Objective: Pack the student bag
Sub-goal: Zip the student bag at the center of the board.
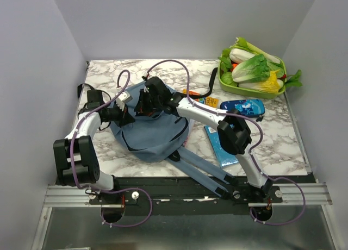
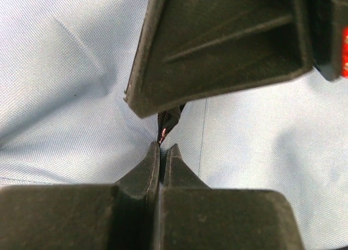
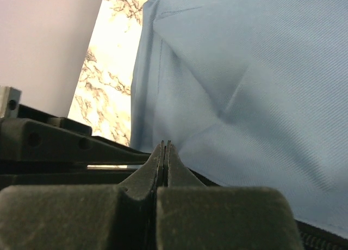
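The left claw (image 2: 162,147) is nipped shut on a dark zipper tab (image 2: 169,119) of the student bag (image 1: 155,138), the right claw (image 3: 165,145) fully closed over its blue fabric

A robotics lab cell: a marble-patterned table (image 1: 283,144) boxed in by plain white walls (image 1: 32,54), two robot arms (image 1: 234,133) bolted to an aluminium rail (image 1: 310,193) at its near edge, purple cables (image 1: 168,62), and vegetables (image 1: 251,69) in a green tray (image 1: 239,91) at its far right corner.
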Controlling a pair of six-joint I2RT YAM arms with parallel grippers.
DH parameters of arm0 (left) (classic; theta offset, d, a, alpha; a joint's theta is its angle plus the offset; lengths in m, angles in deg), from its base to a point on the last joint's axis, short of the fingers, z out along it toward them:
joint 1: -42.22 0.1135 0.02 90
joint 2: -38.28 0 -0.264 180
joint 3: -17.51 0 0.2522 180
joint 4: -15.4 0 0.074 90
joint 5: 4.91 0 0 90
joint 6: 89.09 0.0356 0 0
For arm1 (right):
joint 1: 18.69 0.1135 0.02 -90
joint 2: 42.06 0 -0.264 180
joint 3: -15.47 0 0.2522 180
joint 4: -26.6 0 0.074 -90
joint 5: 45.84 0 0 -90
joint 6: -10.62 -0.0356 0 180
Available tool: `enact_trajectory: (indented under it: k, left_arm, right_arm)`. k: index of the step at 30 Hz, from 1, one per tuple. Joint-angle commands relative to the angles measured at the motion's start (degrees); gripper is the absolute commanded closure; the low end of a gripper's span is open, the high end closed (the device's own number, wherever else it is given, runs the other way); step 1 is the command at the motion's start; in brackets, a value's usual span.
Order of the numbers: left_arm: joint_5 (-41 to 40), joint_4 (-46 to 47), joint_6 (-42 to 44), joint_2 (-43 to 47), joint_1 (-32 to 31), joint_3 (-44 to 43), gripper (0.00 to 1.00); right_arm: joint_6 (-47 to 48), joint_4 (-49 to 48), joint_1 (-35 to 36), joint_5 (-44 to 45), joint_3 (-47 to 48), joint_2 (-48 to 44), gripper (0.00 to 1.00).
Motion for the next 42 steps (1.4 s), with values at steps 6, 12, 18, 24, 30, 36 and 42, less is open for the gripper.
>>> enact_trajectory:
  k: [6,12,18,24,30,36,42]
  left_arm:
    - [2.6,-10.8,1.1,5.5,2.2,-6.5,1.0]
    - [5.6,-18.1,1.5,7.1,3.3,-13.5,1.0]
    - [6.5,-21.0,2.5,8.5,3.2,-15.1,1.0]
    - [7.3,-22.2,2.4,8.1,3.3,-16.3,1.0]
    - [8.5,-23.3,2.4,7.8,3.2,-17.8,1.0]
    - [7.0,-21.6,1.9,6.9,3.3,-16.2,0.95]
    - [0.2,-3.1,-11.7,6.1,2.0,-12.1,0.51]
  right_arm:
    - [0.1,2.1,-5.1,1.5,4.2,-2.1,0.99]
    - [2.1,5.4,-8.4,5.6,6.7,-2.3,1.0]
    - [3.6,6.6,-10.1,7.7,6.0,-3.1,0.99]
    - [5.0,7.8,-12.1,14.2,3.2,-3.0,0.99]
    - [1.6,12.2,-14.6,26.1,0.5,-3.2,0.99]
    - [-1.9,7.6,-15.6,31.2,-11.5,-12.0,0.99]
    - [-1.0,-2.4,-15.0,20.1,-18.6,-17.7,0.93]
